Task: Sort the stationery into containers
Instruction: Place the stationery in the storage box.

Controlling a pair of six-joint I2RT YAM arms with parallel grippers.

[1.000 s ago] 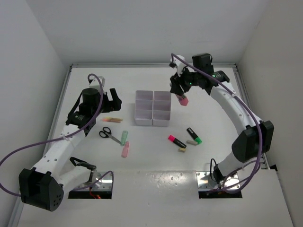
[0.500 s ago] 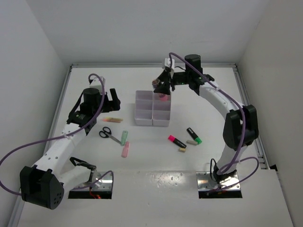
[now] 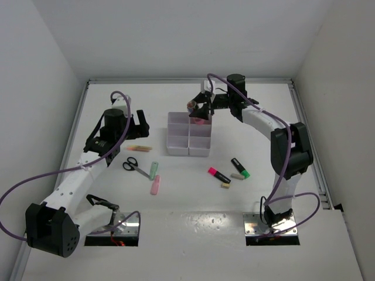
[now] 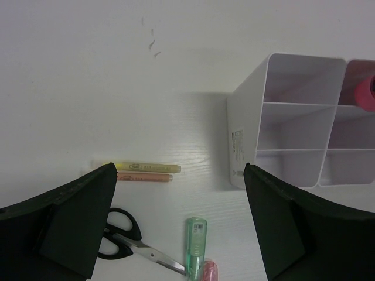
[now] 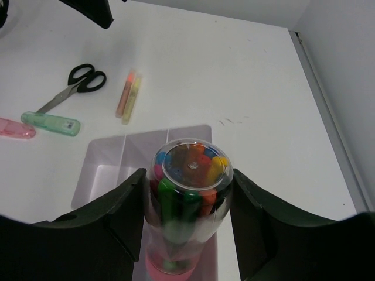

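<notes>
Bright, even overhead light; white table [image 3: 176, 193] near blown out. Soft shadow beside tray [image 4: 243, 140]. Glare on base plates [image 3: 126, 221]. Left fingers [image 4: 64, 228] dark, slightly soft; top view sharp.

Right gripper [image 3: 197, 111] holds pink item [image 3: 201, 120] above tray [image 3: 177, 143].
</notes>
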